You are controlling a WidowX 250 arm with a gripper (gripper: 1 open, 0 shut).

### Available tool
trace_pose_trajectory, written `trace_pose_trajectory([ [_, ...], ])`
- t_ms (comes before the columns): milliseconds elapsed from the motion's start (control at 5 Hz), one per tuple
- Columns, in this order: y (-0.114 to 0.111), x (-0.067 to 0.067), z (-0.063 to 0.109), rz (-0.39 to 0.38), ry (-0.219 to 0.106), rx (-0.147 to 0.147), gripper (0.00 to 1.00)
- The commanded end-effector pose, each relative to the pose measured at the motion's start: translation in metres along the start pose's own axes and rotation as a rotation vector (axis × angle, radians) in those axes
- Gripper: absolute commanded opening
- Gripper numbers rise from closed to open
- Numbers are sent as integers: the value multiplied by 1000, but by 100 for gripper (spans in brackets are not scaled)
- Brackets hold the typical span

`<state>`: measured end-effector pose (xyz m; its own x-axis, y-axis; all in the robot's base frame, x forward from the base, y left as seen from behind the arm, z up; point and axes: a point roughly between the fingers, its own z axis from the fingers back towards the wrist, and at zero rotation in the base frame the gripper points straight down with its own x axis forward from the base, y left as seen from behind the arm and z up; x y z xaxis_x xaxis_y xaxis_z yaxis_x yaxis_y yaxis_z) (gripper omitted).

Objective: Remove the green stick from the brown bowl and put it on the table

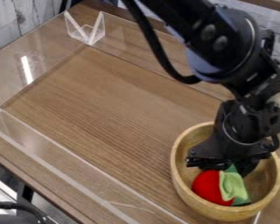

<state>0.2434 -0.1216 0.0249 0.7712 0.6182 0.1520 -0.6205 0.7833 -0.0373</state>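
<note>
red strawberry toy [209, 186] crowds the green stick [241, 167] inside the brown bowl [181, 171].

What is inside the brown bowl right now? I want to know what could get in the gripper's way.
The brown bowl holds a red strawberry-like toy with light-green leaves. The gripper reaches down into it, covering most of the green stick and the bowl's floor.
</note>
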Motion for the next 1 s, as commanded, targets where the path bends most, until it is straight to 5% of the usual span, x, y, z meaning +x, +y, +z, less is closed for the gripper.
trace_pose_trajectory([
  [0, -3, -5, 7, -6, -10, -10, 0],
  [800, 1, -9, 13, 9, -28, 23, 0],
])
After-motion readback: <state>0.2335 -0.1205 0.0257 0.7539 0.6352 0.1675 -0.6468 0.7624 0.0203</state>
